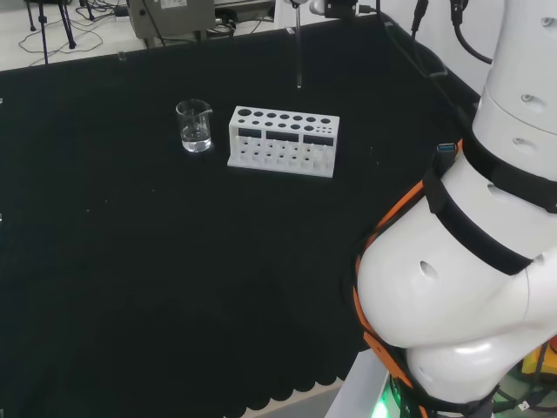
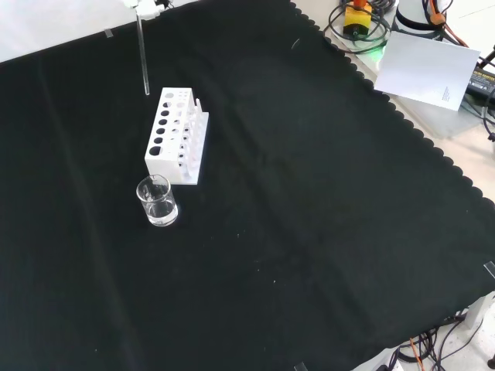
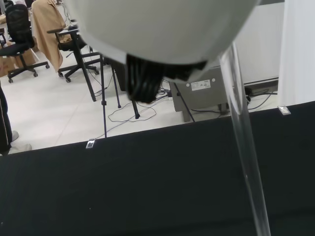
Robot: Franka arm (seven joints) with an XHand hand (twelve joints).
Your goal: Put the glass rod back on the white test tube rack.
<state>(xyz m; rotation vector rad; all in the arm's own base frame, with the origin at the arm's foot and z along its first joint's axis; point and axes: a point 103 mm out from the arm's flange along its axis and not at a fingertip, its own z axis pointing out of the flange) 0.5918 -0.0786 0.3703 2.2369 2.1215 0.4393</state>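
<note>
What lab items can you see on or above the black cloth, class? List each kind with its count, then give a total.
Glass beaker: 1
White test tube rack: 1
Glass rod, held upright above the cloth beyond the rack: 1
Total: 3

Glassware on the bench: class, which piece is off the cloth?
The glass rod, hanging upright above the white rack; the small beaker stands on the cloth beside the rack.

Rounded white arm links [image 1: 452, 287] with black bands and orange cable
</note>
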